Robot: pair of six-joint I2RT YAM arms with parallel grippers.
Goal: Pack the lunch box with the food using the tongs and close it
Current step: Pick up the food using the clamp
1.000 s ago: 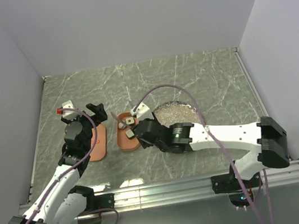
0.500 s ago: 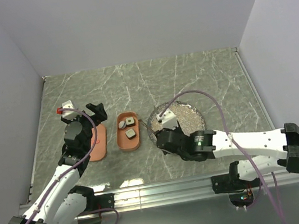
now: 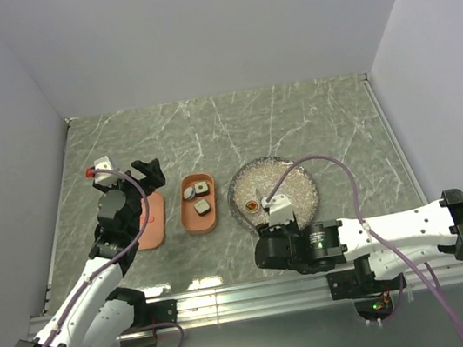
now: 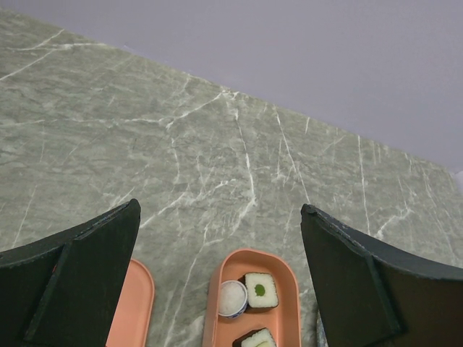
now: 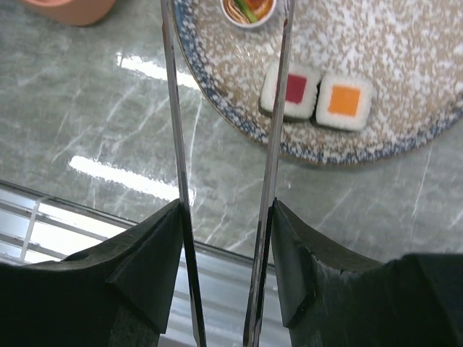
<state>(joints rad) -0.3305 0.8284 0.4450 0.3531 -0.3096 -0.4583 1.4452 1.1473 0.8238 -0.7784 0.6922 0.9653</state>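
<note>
The salmon lunch box lies left of centre with dark-edged food pieces in it; the left wrist view shows a green-centred square and a small round white bit inside the lunch box. Its lid lies flat to the left. My left gripper hovers open above the lid. My right gripper is shut on the tongs, whose two arms stand apart with nothing between them. Their tips reach over the near-left part of the plate, by a small orange-filled cup. Red-centred and orange-centred pieces sit right of the tongs.
The speckled plate stands right of the lunch box. An aluminium rail runs along the table's near edge, just behind my right gripper. Walls close in the left, back and right sides. Purple cables loop over both arms.
My right arm has drawn back from over the lunch box, going right and toward the near edge, and now points the empty tongs at the plate. The left arm has barely moved.
</note>
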